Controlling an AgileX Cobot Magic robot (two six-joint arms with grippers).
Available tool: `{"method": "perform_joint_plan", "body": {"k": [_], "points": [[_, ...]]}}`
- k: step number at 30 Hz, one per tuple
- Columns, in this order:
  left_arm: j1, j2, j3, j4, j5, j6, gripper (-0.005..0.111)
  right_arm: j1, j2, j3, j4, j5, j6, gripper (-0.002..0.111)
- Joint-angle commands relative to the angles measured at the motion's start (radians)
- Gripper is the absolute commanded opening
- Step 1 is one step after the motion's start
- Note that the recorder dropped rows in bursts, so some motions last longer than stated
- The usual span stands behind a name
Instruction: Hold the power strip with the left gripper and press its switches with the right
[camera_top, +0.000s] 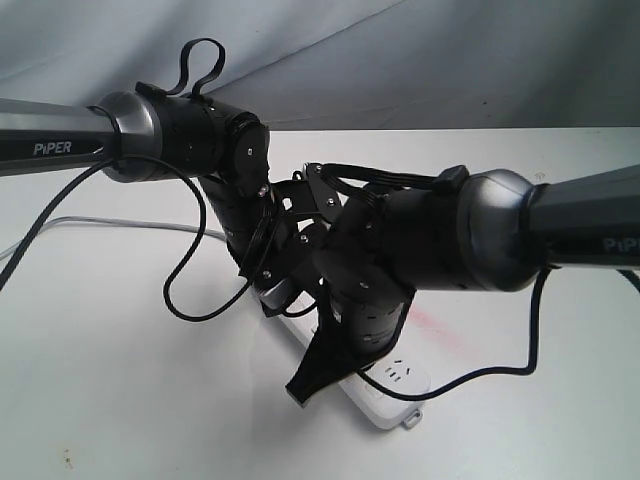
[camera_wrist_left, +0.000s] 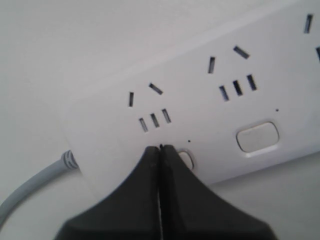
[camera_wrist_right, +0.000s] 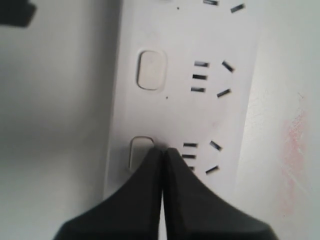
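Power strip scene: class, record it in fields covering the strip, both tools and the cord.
Strip: long white plastic power strip, lying flat on a white table
Left tool: black, shut, tips at the square white switch nearest the cord
Right tool: black, shut, tips at another switch
Cord: grey cable leaving the strip's end

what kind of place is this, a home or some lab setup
Most likely a lab robot bench, not a home: a plain white table, a grey backdrop, and the robot's left gripper and right gripper down on a white power strip.
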Motion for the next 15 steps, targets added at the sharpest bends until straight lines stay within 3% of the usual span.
{"method": "perform_joint_plan", "body": {"k": [1, 15], "points": [[-0.005, 0.014, 0.02, -0.022, 0.041, -0.001, 0.0, -0.002, 0.014, 0.013, 0.047, -0.035, -0.008, 0.0], [-0.005, 0.014, 0.02, -0.022, 0.046, -0.001, 0.0, -0.002, 0.014, 0.013, 0.081, -0.07, -0.021, 0.0]]}}
